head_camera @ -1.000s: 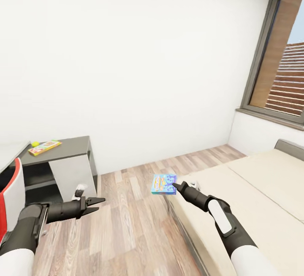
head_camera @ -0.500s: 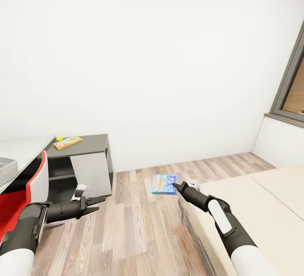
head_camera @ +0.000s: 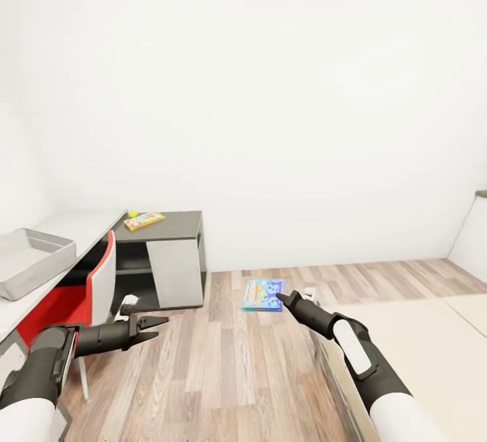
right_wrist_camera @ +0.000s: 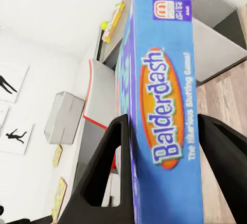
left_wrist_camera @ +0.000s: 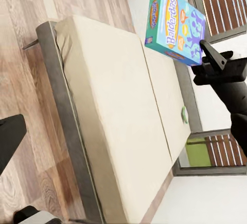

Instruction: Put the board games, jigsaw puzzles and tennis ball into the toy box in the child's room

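The robot's right gripper (head_camera: 279,297) clamps a flat blue cardboard board-game box (head_camera: 262,294) printed "Balderdash", holding it in the air over the wood-plank floor (head_camera: 223,361) beside the bed (head_camera: 419,354). In the right wrist view the two black fingers (right_wrist_camera: 110,177) press both broad faces of the box (right_wrist_camera: 157,116), its glossy spine and orange logo facing the camera. The left gripper (head_camera: 157,328) hangs empty over the floor, its dark prongs spread apart.

On the dark grey desk (head_camera: 177,224) against the white wall lie a thin yellow-and-red flat box (head_camera: 144,220) and, touching its far end, a small yellow-green tennis ball (head_camera: 132,213). A shallow grey rectangular toy box (head_camera: 30,260) with sloped walls sits on the adjoining pale tabletop (head_camera: 84,222), above a red chair with a white back (head_camera: 98,279).

The left wrist view shows the cream mattress (left_wrist_camera: 118,110) in its grey metal frame, a small green object (left_wrist_camera: 183,114) lying on it too small to identify, and the slatted window (left_wrist_camera: 226,2) beyond the held box (left_wrist_camera: 175,23). The right wrist view adds two more flat colourful boxes (right_wrist_camera: 58,193) further along the table.

Compared with a second ago, the head camera has swung left: the window has left the frame, the grey tray and more of the chair have come in, and both arms keep the same pose.
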